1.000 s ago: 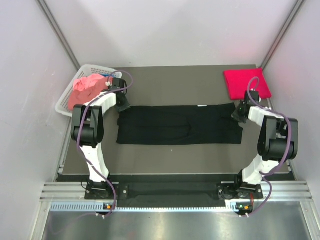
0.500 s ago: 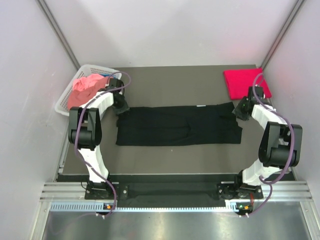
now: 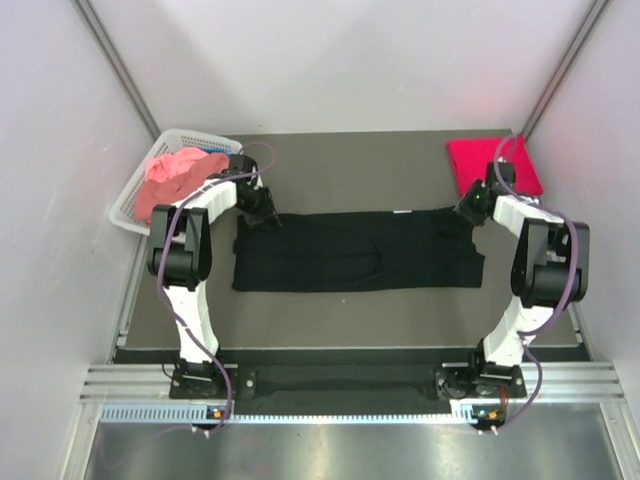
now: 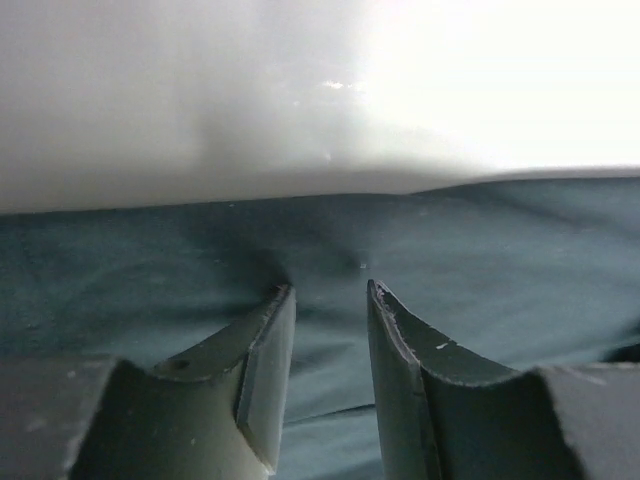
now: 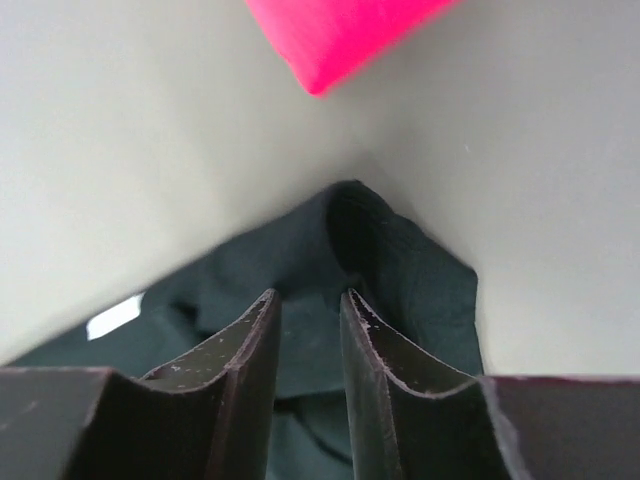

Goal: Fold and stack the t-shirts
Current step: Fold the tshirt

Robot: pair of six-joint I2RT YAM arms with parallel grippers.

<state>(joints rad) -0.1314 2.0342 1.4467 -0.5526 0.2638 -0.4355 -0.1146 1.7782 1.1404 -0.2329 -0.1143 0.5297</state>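
Note:
A black t-shirt [image 3: 360, 250] lies flat as a long folded strip across the middle of the table. My left gripper [image 3: 262, 207] is at its upper left corner, jaws open just above the dark cloth [image 4: 500, 280] with nothing between the fingers [image 4: 262, 370]. My right gripper [image 3: 468, 207] is at the upper right corner, jaws open over the rumpled black cloth [image 5: 420, 280]. A folded crimson red t-shirt [image 3: 492, 166] lies at the back right and shows at the top of the right wrist view [image 5: 340, 30]. A salmon pink t-shirt [image 3: 175, 175] is heaped in the basket.
The white lattice basket [image 3: 128, 208] stands at the back left against the left wall, with a bit of blue cloth [image 3: 213, 153] under the pink heap. Walls close in the table at the back and on both sides.
The right gripper has gone from shut to open and shifted up and inward at the shirt's right corner. The left gripper has moved right onto the upper left corner.

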